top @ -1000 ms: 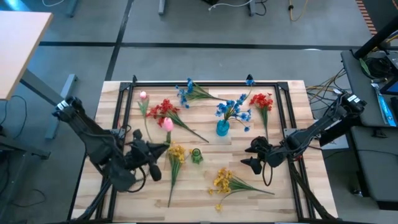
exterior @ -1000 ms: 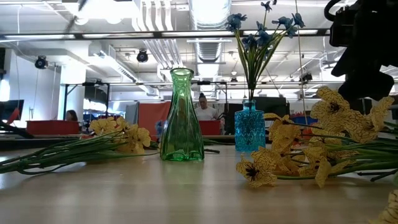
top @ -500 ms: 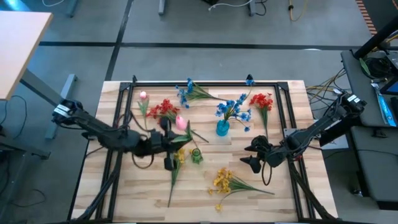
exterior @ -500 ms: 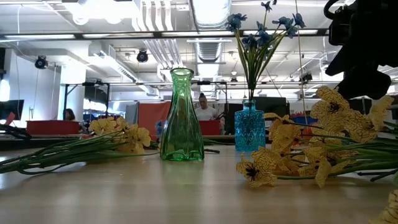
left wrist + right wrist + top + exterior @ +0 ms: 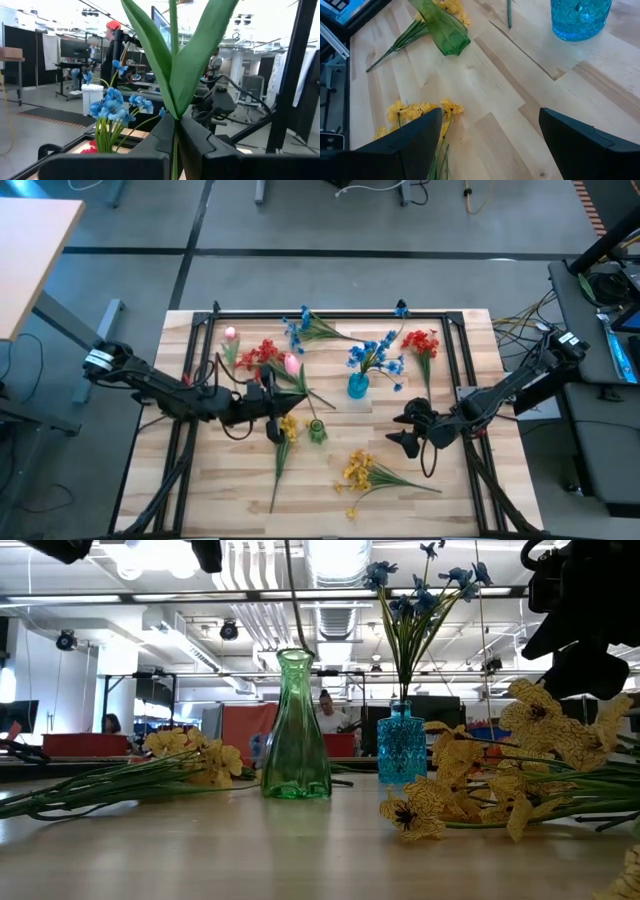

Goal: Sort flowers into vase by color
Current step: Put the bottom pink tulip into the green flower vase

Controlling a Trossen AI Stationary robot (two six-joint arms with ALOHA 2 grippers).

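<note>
Green vase [image 5: 295, 725] sits near the table's middle, and my left gripper [image 5: 268, 406] hangs just over it, fingers clamped on a pink tulip [image 5: 292, 364] whose stem dangles at the mouth. I'd line the stem tip dead over the opening, lower slow, then release. Farther right my right gripper [image 5: 405, 430] waits, fingers apart, by the blue vase [image 5: 357, 386].

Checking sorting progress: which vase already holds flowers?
The blue vase, with blue flowers standing in it; the green vase holds none yet.
</note>
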